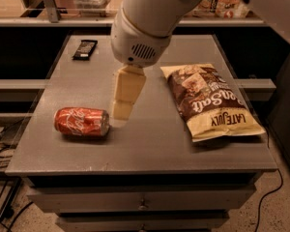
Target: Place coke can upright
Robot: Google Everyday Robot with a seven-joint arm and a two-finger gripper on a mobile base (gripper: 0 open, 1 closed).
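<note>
The grey table (154, 146) has drawers under its near edge and carries three things. The coke can (82, 122) lies on its side at the near left. A chip bag (210, 100) lies flat at the right. A small black packet (85, 49) lies at the far left. The gripper (122, 111) hangs over the table, just beside the right end of the can.

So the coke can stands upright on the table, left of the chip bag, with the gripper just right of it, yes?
Not quite. In the camera view the coke can lies on its side on the table. The rest holds: it is left of the chip bag, and the gripper is just right of it.
</note>
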